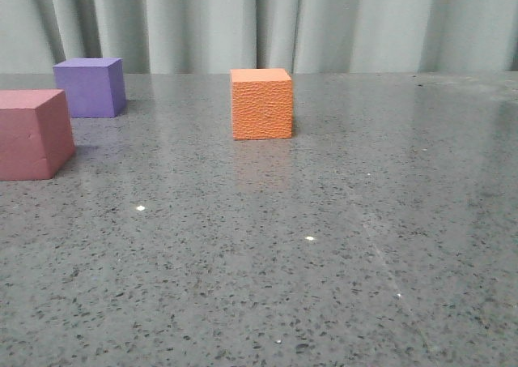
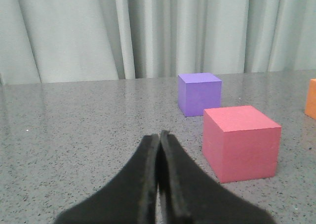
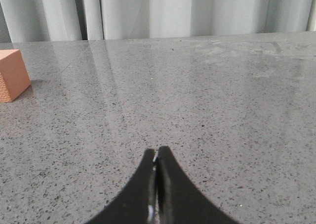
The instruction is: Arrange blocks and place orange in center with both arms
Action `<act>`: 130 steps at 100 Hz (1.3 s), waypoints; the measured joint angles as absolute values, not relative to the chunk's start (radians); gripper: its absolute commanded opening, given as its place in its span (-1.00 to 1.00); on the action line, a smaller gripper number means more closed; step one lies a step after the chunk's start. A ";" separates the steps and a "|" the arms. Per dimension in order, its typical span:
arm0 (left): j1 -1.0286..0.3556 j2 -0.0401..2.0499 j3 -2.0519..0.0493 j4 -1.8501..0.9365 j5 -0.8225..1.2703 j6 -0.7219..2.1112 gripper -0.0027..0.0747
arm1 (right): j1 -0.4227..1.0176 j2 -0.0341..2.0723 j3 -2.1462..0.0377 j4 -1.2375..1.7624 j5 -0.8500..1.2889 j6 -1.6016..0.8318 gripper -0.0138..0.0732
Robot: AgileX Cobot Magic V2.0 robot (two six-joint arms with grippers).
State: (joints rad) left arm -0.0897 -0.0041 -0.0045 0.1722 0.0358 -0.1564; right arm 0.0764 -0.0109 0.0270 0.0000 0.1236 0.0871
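Note:
The orange cube [image 1: 261, 104] with its grainy skin stands on the grey speckled tabletop [image 1: 324, 245], near the middle of the far half. At the far left sits the purple cube [image 1: 91, 87], and the pink-red cube [image 1: 32, 134] lies nearer, at the left edge of the front view. Neither gripper shows in the front view. In the left wrist view my left gripper [image 2: 159, 135] is shut and holds nothing; the pink-red cube [image 2: 241, 142] and purple cube [image 2: 199, 93] lie ahead of it. My right gripper [image 3: 157, 151] is shut and holds nothing, with the orange cube [image 3: 13, 74] well apart from it.
A pale grey-green curtain [image 1: 267, 23] hangs behind the table's far edge. A sliver of the orange cube [image 2: 311, 98] shows at the border of the left wrist view. Small white specks [image 1: 309, 238] dot the stone.

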 measured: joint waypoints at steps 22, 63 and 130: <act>-0.090 -0.004 -0.005 0.172 0.036 -0.156 -0.98 | 0.076 -0.011 0.027 0.000 0.124 0.087 -0.84; -0.090 -0.004 -0.005 0.172 0.036 -0.156 -0.98 | 0.076 -0.011 0.027 0.000 0.124 0.087 -0.84; -0.090 0.277 -0.520 0.015 0.522 -0.176 -0.98 | 0.076 -0.011 0.027 0.000 0.124 0.087 -0.84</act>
